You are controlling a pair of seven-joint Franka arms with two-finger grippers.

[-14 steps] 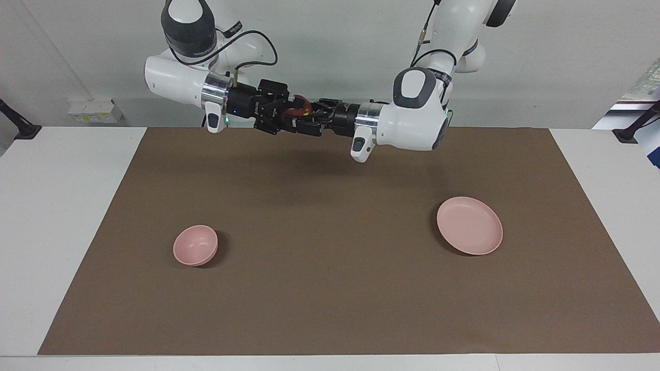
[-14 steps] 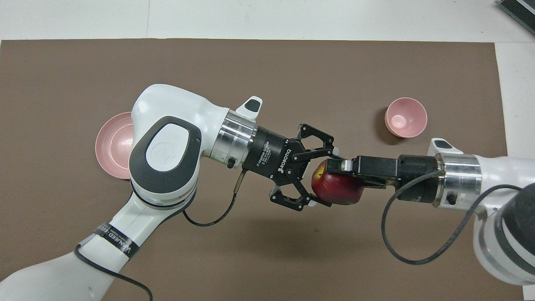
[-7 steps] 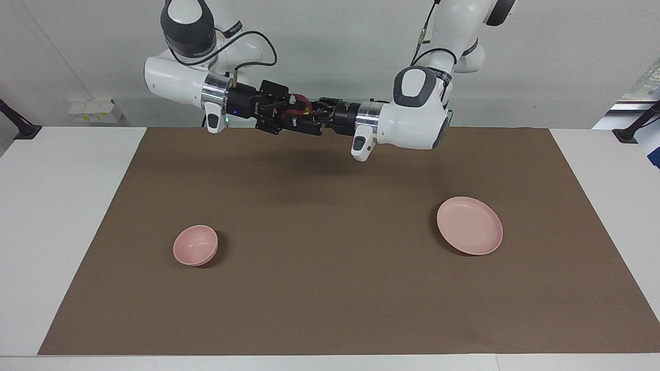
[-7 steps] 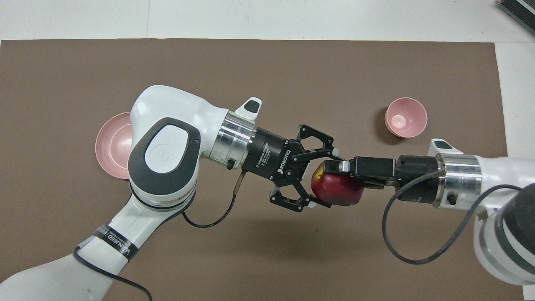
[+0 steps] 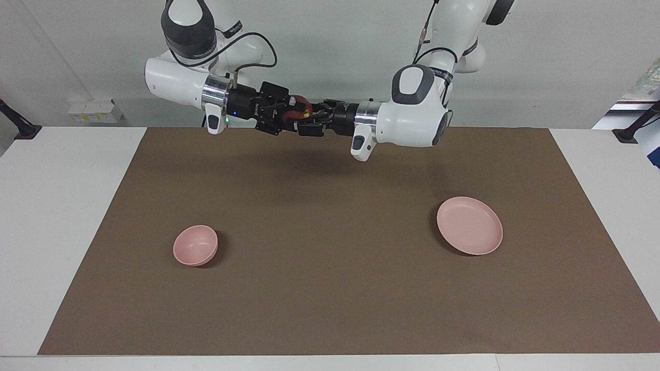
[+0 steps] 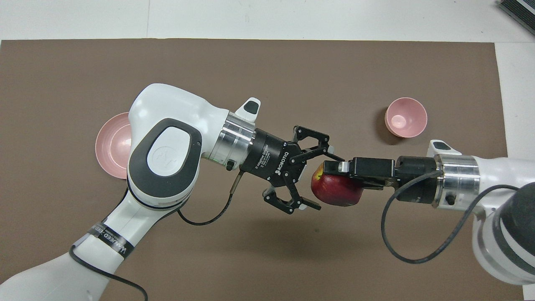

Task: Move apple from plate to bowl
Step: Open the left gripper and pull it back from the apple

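Observation:
The dark red apple [image 6: 339, 193] [image 5: 300, 106] hangs in the air over the mat's edge nearest the robots, midway between the two arms. My right gripper [image 6: 332, 169] [image 5: 290, 111] is shut on it, one finger lying across its top. My left gripper [image 6: 325, 182] [image 5: 312, 118] faces it with its fingers spread open on either side of the apple, not gripping. The flat pink plate [image 5: 469, 225] [image 6: 109, 144] lies bare toward the left arm's end, partly hidden under the left arm in the overhead view. The small pink bowl [image 5: 195, 245] [image 6: 405, 117] stands toward the right arm's end.
A brown mat [image 5: 330, 299] covers most of the white table [image 5: 62, 216]. Both forearms stretch level across the mat's edge nearest the robots, well above it. A black cable [image 6: 401, 246] loops off the right wrist.
My left gripper has opened and drawn back a little from the apple. The right gripper keeps the apple, and both hands have stayed at about the same height.

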